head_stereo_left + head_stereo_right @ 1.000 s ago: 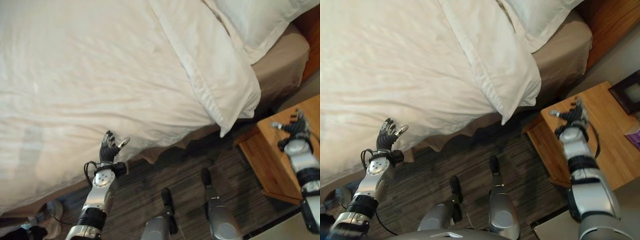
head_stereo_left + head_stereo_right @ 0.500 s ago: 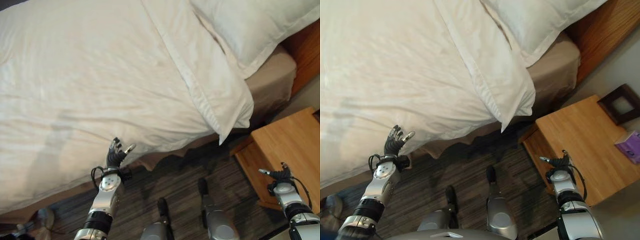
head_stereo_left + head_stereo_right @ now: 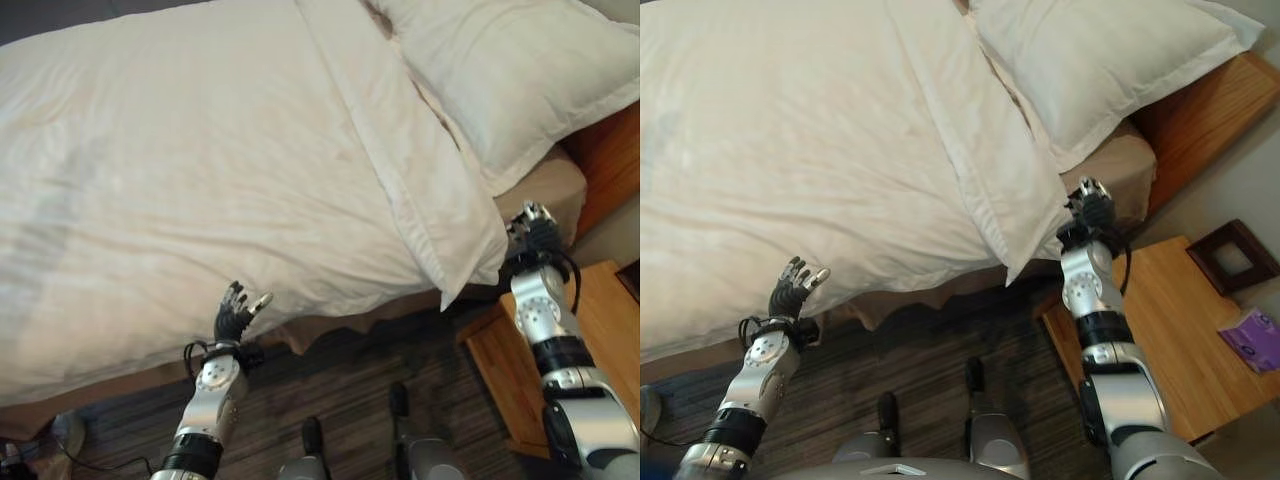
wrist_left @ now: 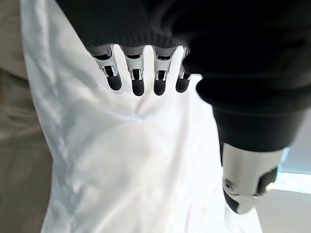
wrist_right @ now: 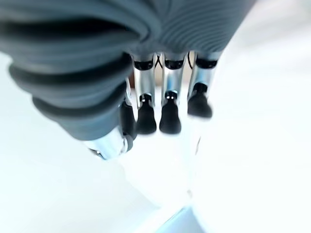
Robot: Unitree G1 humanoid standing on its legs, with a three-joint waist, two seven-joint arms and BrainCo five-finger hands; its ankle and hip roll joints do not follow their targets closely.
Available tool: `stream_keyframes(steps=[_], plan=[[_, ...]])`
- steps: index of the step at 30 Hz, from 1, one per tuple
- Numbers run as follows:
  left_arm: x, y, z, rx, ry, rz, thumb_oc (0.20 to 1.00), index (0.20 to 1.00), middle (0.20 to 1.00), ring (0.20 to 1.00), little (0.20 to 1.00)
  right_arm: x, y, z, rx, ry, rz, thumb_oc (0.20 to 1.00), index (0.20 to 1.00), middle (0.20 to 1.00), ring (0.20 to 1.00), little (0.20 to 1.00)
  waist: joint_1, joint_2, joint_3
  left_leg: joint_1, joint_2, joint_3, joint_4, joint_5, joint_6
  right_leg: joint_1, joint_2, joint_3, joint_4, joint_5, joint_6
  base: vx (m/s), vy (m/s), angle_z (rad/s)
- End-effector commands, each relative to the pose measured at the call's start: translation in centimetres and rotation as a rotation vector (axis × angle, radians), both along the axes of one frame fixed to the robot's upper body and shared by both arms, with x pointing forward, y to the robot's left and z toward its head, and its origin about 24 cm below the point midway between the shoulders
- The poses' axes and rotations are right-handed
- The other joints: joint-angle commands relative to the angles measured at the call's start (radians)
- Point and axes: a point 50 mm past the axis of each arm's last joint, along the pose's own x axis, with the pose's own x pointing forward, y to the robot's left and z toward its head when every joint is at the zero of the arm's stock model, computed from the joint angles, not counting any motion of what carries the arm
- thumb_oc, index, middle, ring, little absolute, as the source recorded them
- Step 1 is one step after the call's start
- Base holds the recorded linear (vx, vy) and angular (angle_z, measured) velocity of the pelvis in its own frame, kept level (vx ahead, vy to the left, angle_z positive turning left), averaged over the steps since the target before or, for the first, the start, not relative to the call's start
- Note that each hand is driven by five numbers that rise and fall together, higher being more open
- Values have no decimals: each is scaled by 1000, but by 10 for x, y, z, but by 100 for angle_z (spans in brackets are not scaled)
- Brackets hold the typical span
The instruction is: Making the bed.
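**Left hand loose, right hand closing at the bed's near edge**

The white duvet (image 3: 200,170) covers the bed (image 3: 545,185), its folded corner hanging at 4 o'clock below the pillow (image 3: 510,80). The left hand (image 3: 236,313), fingers relaxed, hovers near the duvet's edge at 7 o'clock. The right hand (image 3: 1092,212), fingers nearly closed, moves just beside that corner. A wooden desk (image 3: 1180,330) carries a dark frame (image 3: 1232,255).

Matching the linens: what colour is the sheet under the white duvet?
Beige-tan; the sheet shows best in the right eye view, below the pillow.
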Motion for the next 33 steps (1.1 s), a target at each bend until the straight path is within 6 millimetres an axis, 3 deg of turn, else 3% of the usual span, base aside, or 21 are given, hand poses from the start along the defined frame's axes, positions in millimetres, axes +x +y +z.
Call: stream_keyframes(steps=[1,2,3,4,7,8,10,11,14,16,17,20,21,22,24,27,29,30,32,33], plan=[[22,6,31,24,-145,-25,1000,1000,1000,1000,1000,16,5,67,123,-268,-14,200,200,200,200,200,36,6,30,9,-5,18,12,-87,-4,62,-47,-7,26,-203,33,-97,-21,26],[26,4,36,16,-168,-24,1000,1000,1000,1000,1000,17,11,84,151,-333,1,200,200,200,200,200,45,19,54,-8,-7,10,12,-79,-4,47,-49,-6,30,-200,34,-101,-20,18],[27,4,37,15,-173,-24,1000,1000,1000,1000,1000,18,11,86,152,-338,1,200,200,200,200,200,45,20,58,-11,-7,8,12,-78,-4,44,-49,-6,32,-200,34,-159,14,9],[33,4,43,-6,-205,-9,1000,1000,1000,1000,1000,16,16,112,227,-452,3,200,200,200,200,200,61,49,94,-45,-13,-2,12,-62,-6,10,-53,-4,42,-197,36,-134,33,18],[38,8,52,-20,-257,4,1000,1000,1000,1000,1000,16,8,148,222,-537,-26,200,200,200,200,200,83,95,128,-94,-22,-6,12,-40,-13,-31,-60,-18,38,-183,43,-91,51,26],[36,13,57,-36,-289,17,1000,1000,1000,1000,1000,15,2,169,169,-565,-40,200,200,200,200,200,103,123,153,-126,-27,-6,12,-30,-15,-51,-66,-25,28,-175,50,-60,37,19],[35,16,58,-41,-298,22,1000,1000,1000,1000,1000,15,-3,178,151,-573,-49,200,200,200,200,200,112,140,166,-145,-28,-5,12,-21,-18,-70,-69,-27,26,-170,54,-100,20,20],[34,16,59,-37,-307,12,1000,1000,1000,1000,1000,15,-9,189,77,-555,-68,200,200,200,200,200,125,173,190,-187,-31,-2,12,-7,-22,-111,-81,-27,27,-158,65,-118,19,6],[39,13,62,-20,-316,-2,1000,1000,1000,1000,1000,19,-9,195,-38,-493,-82,200,200,200,200,200,130,201,199,-231,-36,4,12,8,-29,-155,-88,-19,27,-152,69,-137,28,2],[45,10,69,0,-334,-36,1000,1000,1000,1000,1000,28,-14,185,-125,-381,-73,200,200,200,200,200,131,242,220,-277,-41,10,12,20,-34,-205,-98,-15,26,-144,78,-149,61,0],[45,10,69,0,-334,-36,1000,1000,1000,1000,1000,28,-14,185,-126,-382,-73,200,200,200,200,200,131,243,219,-279,-41,11,12,20,-34,-207,-98,-15,26,-143,78,-116,69,2],[44,13,76,6,-362,-40,1000,1000,1000,1000,1000,31,-29,156,-20,-314,-98,200,200,200,200,200,120,267,232,-294,-49,16,12,19,-29,-226,-99,-3,24,-139,87,-54,64,0],[43,16,76,9,-363,-29,1000,1000,1000,1000,1000,33,-27,136,36,-291,-79,200,200,200,200,200,115,264,230,-289,-51,14,12,14,-26,-224,-100,1,23,-139,90,21,71,-5],[45,12,75,-2,-365,-21,1000,1000,1000,1000,1000,36,-15,95,109,-223,-40,200,200,200,200,200,103,258,230,-277,-56,9,12,-2,-22,-215,-97,11,24,-150,94,-9,55,-6],[45,16,69,-29,-342,24,1000,1000,1000,1000,1000,30,0,32,199,-115,0,200,200,200,200,200,80,240,223,-266,-60,7,12,-1,-16,-208,-96,24,21,-141,90,-13,46,-11],[48,8,55,-70,-286,41,1000,1000,1000,1000,1000,-4,31,-78,300,145,54,200,200,200,200,200,30,191,191,-224,-64,8,12,-19,-6,-176,-91,33,24,-139,83,86,17,-10],[44,-1,41,-87,-229,19,1000,1000,1000,1000,1000,-36,46,-136,307,332,96,200,200,200,200,200,5,153,158,-183,-62,13,12,-33,0,-138,-93,25,27,-141,81,123,-9,-3],[42,0,39,-86,-222,21,1000,1000,1000,1000,1000,-39,47,-139,307,340,98,200,200,200,200,200,3,152,156,-176,-63,12,12,-35,1,-131,-94,24,25,-143,81,128,3,-6],[37,-14,24,-88,-157,-49,1000,1000,1000,1000,1000,-86,52,-199,206,616,183,200,200,200,200,200,-29,98,112,-98,-59,22,12,-59,10,-61,-97,2,43,-155,78,155,12,-8],[36,-14,23,-88,-153,-49,1000,1000,1000,1000,1000,-88,52,-200,205,620,185,200,200,200,200,200,-31,97,115,-90,-60,22,12,-60,10,-52,-98,1,42,-157,79,132,-2,-6]])
